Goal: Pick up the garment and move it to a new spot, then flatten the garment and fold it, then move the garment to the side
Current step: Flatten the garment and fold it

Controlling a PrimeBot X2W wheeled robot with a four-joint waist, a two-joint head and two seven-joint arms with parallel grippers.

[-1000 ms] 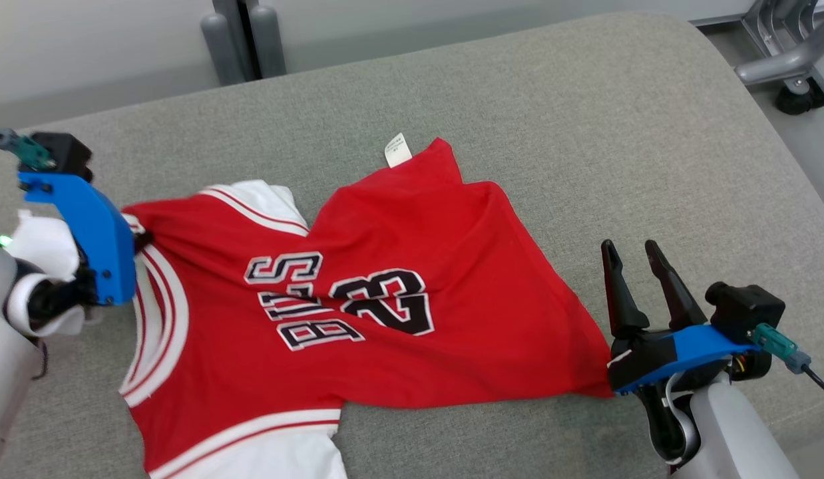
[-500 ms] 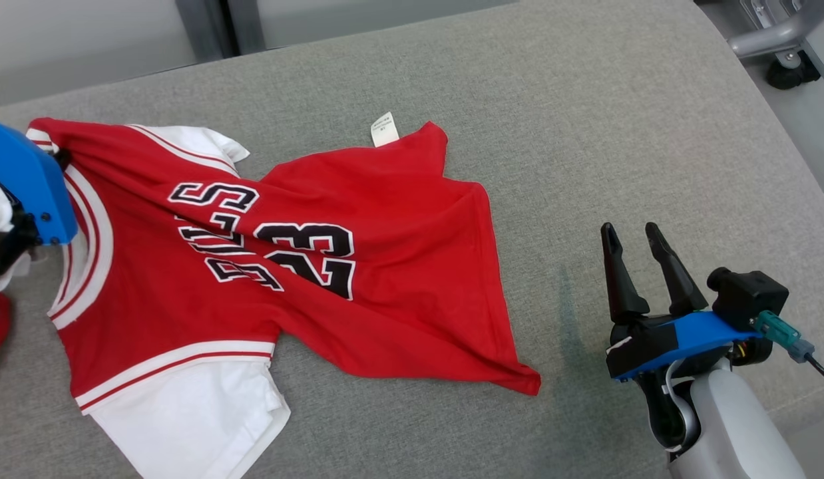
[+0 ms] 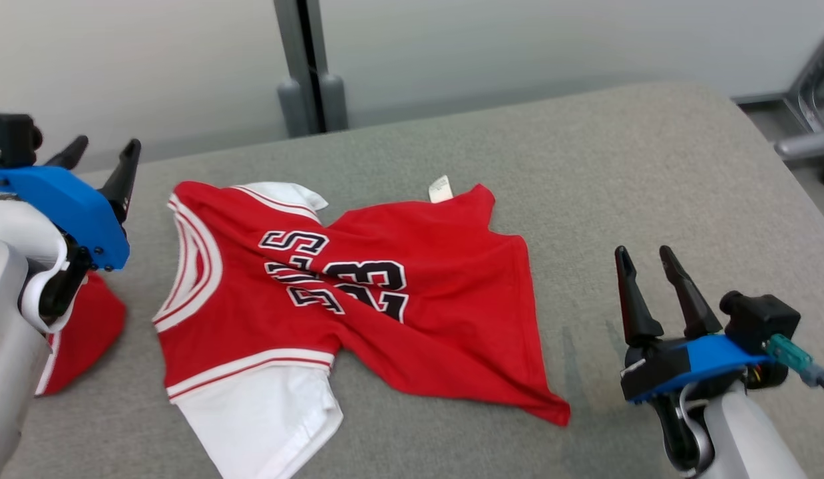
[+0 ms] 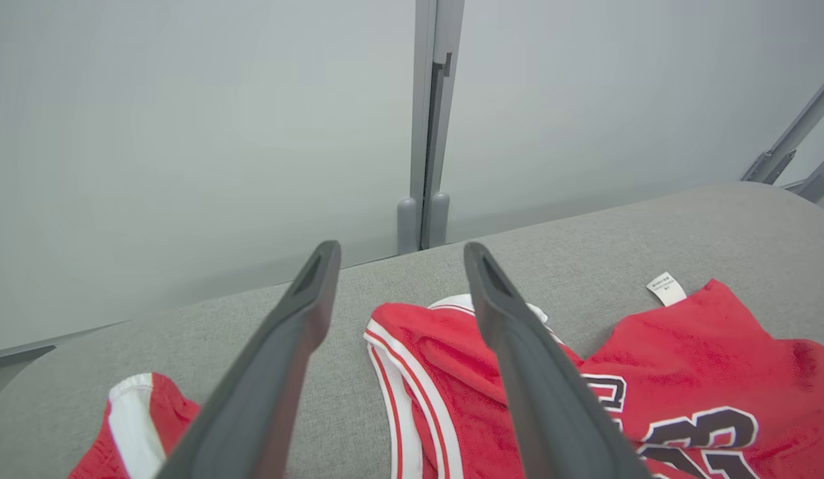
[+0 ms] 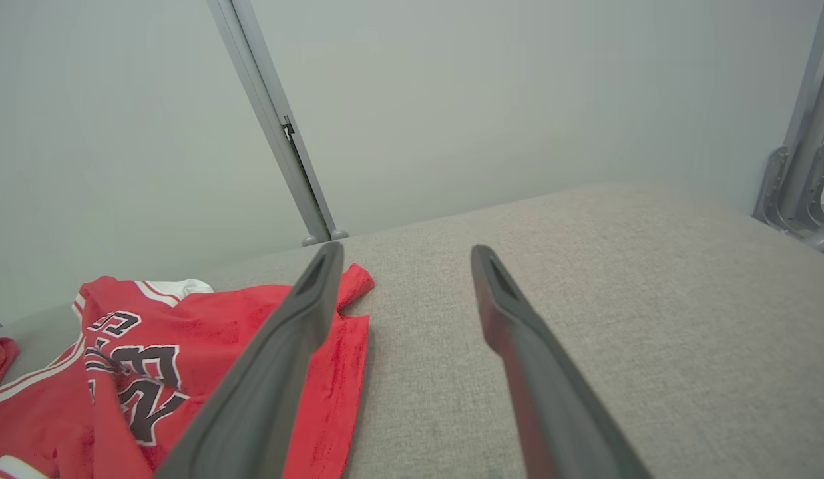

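The red number-23 jersey (image 3: 445,299) lies rumpled on the grey surface (image 3: 618,166) between the grippers, its collar just right of the left gripper (image 3: 106,143), its hem corner near the right gripper (image 3: 643,253), both spread wide, holding nothing.

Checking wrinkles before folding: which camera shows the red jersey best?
The head view: nearly the whole jersey lies in frame, creases included. The left wrist view catches the collar end; the right wrist view, the hem end partly behind its fingers.
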